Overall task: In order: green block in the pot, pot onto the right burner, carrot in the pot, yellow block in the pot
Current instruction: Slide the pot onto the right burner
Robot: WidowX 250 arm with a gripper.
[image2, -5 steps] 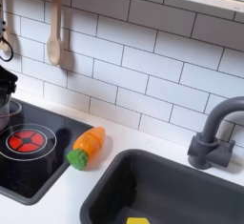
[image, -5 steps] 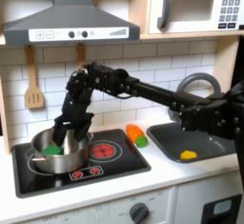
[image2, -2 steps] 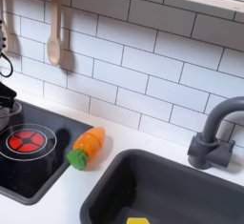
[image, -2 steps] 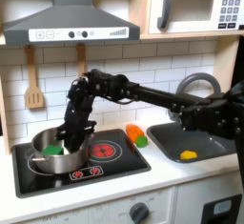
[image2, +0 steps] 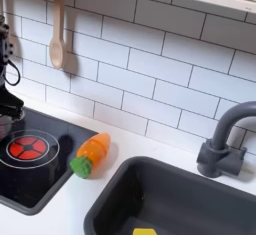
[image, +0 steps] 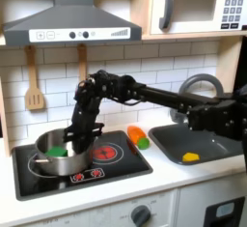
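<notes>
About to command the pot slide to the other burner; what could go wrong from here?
1. The hand sits at the pot rim; its grip is unclear, so the pot may slip or tip.
2. The green block lies loose inside and could bounce out.
3. The carrot lies just past the burner, so overshoot may knock it toward the sink.

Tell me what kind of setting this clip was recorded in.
Most likely a toy play kitchen rather than a real one: a small stovetop with printed red burners, a dark grey sink with a curved faucet, a microwave above, and a plastic carrot on the counter.
</notes>
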